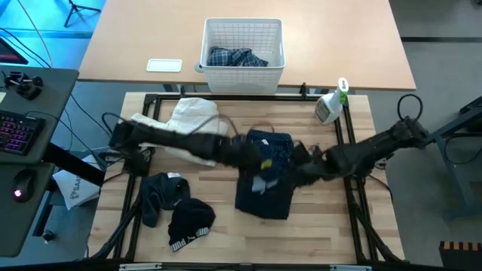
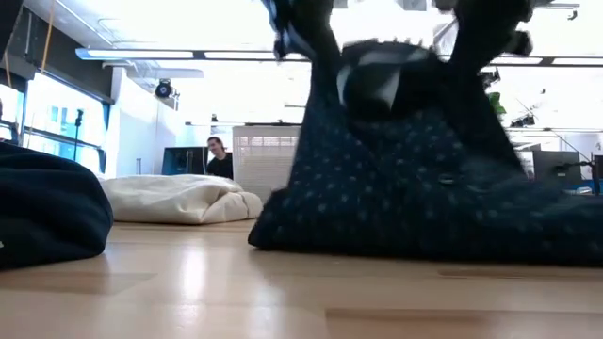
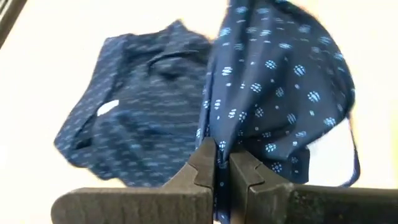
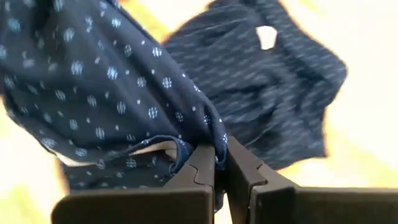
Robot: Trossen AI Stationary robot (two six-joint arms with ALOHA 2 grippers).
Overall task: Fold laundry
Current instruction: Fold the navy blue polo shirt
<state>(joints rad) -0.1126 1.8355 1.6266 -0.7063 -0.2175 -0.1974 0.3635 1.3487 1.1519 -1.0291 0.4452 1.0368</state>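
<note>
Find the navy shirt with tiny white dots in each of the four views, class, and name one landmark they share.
High view: navy dotted shirt, table centre.
Low view: centre-right, lifted.
Left wrist view: pinched, hanging.
Right wrist view: pinched, draped.
Shared landmark: light wooden table.

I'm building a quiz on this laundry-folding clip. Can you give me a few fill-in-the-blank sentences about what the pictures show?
1. Both tools, left and right, are shut on the navy ____ shirt.
2. The plaid shirt lies inside the white ____.
3. The spray bottle stands near the table's ____ corner on the right arm's side.
4. The cream cloth lies on the ____ arm's side of the table.

Missing words: dotted; basket; far; left
</note>
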